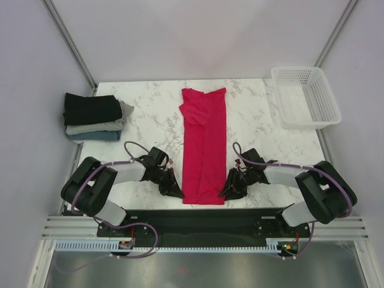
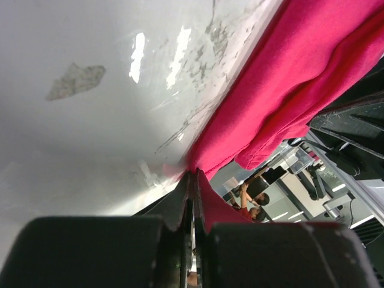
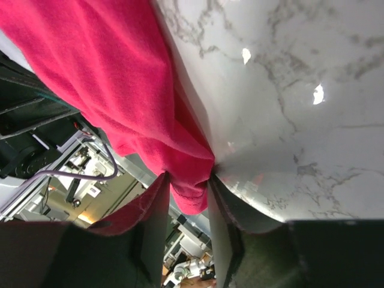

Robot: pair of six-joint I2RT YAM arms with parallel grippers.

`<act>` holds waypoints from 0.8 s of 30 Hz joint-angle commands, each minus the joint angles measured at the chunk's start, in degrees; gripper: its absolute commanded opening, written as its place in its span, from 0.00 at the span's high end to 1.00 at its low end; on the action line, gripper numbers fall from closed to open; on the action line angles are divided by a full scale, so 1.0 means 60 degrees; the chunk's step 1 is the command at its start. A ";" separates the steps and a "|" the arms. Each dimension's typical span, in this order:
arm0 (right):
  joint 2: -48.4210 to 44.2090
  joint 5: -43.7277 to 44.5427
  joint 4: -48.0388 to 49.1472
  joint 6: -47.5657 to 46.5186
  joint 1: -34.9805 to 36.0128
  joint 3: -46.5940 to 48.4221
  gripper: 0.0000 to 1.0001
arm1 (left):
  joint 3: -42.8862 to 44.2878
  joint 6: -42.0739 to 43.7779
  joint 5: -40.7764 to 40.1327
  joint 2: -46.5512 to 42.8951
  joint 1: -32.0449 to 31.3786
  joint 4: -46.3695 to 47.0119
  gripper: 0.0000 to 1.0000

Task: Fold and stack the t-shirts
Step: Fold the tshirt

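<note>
Grey-veined white marble table point(image 1: 150, 120) under red t-shirt point(image 1: 205, 150), pale plain walls point(image 1: 198, 36)

no readable text, no labels, no brands, no numbers

The shirt point(image 1: 204, 144) lies centre; folded stack point(image 1: 95, 117) back-left, basket point(image 1: 312, 123) back-right

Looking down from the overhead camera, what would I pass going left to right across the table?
The stack of folded black, grey and blue t-shirts → left gripper → long crimson-red t-shirt → right gripper → white plastic mesh basket.
</note>
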 commanded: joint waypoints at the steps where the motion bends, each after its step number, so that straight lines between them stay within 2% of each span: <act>1: 0.0094 0.0492 0.0309 -0.0152 0.0078 -0.0066 0.62 | -0.0071 -0.0322 -0.0045 -0.0056 -0.0130 0.0242 0.98; 3: 0.0079 0.0462 0.0412 -0.0152 0.0078 -0.0066 0.69 | -0.0013 -0.0278 -0.0075 -0.0174 -0.0145 0.0169 0.98; 4: 0.0079 0.0447 0.0412 -0.0167 0.0078 -0.0052 0.79 | 0.0046 -0.0263 -0.0089 -0.0218 -0.0145 0.0155 0.98; 5: 0.0050 0.0447 0.0441 -0.0196 0.0078 -0.0008 0.84 | 0.0090 -0.0205 -0.0118 -0.0305 -0.0145 0.0096 0.98; 6: 0.0021 0.0447 0.0398 -0.0269 0.0078 0.0036 0.99 | 0.0221 -0.0147 -0.0162 -0.0378 -0.0145 -0.0006 0.98; 10: -0.0359 0.0594 -0.0434 -0.0838 0.0006 0.0533 1.00 | 0.0616 0.0291 -0.0294 -0.0671 -0.0116 -0.0342 0.98; 16: -0.0727 0.0608 -0.1813 -0.2113 -0.0653 0.2025 1.00 | 0.2109 0.1054 -0.0134 -0.0951 0.0307 -0.1031 0.98; 24: 0.0414 0.0389 -0.1801 -0.2584 -0.1913 0.4253 1.00 | 0.4541 0.1582 0.0013 0.0044 0.0997 -0.1369 0.98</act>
